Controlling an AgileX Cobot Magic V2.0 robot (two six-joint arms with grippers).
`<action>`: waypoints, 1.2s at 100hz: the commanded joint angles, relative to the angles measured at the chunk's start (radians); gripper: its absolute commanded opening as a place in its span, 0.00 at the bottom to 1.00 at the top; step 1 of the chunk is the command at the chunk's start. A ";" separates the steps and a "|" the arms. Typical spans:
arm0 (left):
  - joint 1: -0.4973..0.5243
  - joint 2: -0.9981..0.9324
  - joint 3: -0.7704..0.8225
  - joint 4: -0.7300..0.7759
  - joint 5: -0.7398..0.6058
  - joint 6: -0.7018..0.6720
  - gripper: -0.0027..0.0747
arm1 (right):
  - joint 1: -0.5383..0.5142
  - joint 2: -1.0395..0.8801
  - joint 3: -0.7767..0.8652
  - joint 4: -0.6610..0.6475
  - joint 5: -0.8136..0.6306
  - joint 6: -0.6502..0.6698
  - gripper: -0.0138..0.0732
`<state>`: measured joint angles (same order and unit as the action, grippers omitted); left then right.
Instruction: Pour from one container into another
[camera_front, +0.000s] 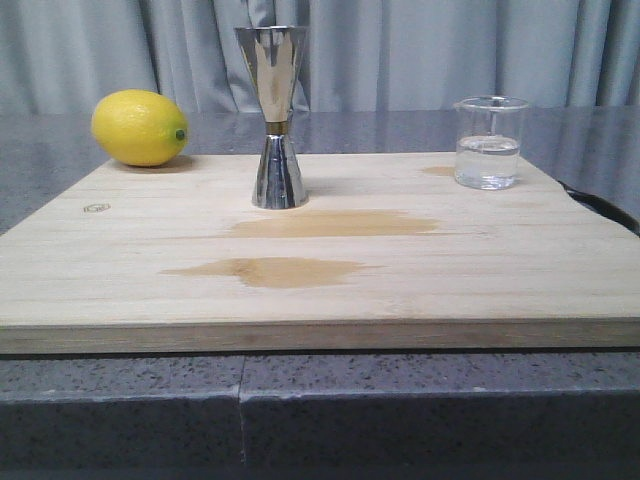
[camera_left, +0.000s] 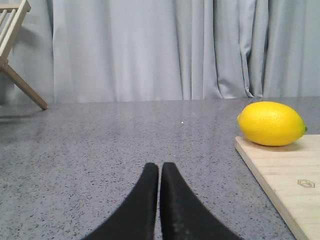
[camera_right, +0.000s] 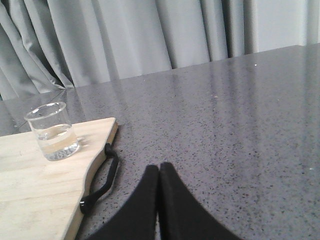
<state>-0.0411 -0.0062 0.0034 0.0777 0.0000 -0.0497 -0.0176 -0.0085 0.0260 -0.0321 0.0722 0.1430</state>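
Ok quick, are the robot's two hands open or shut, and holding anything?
Left gripper: shut, holding nothing.
Right gripper: shut, holding nothing.

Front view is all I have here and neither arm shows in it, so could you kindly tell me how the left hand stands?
Observer: The left hand is shut, low over the grey counter, off the board.
Operator: Thank you; and the right one?
Observer: The right hand is shut too, over bare counter beside the board's black strap.
Operator: Is the glass beaker near it?
Observer: The glass beaker stands apart, on the wooden board, partly filled with clear liquid.
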 joint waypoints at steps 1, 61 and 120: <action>0.001 -0.025 0.005 -0.010 -0.078 0.001 0.01 | -0.006 -0.023 0.016 -0.001 -0.083 -0.007 0.08; 0.001 -0.025 0.005 -0.010 -0.078 0.001 0.01 | -0.006 -0.023 0.016 -0.006 -0.086 -0.008 0.08; 0.001 0.015 -0.194 -0.104 -0.045 0.001 0.01 | -0.006 0.034 -0.234 -0.124 0.092 -0.008 0.08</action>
<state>-0.0411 -0.0062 -0.0861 -0.0056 -0.0134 -0.0497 -0.0176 -0.0085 -0.0943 -0.1082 0.1586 0.1430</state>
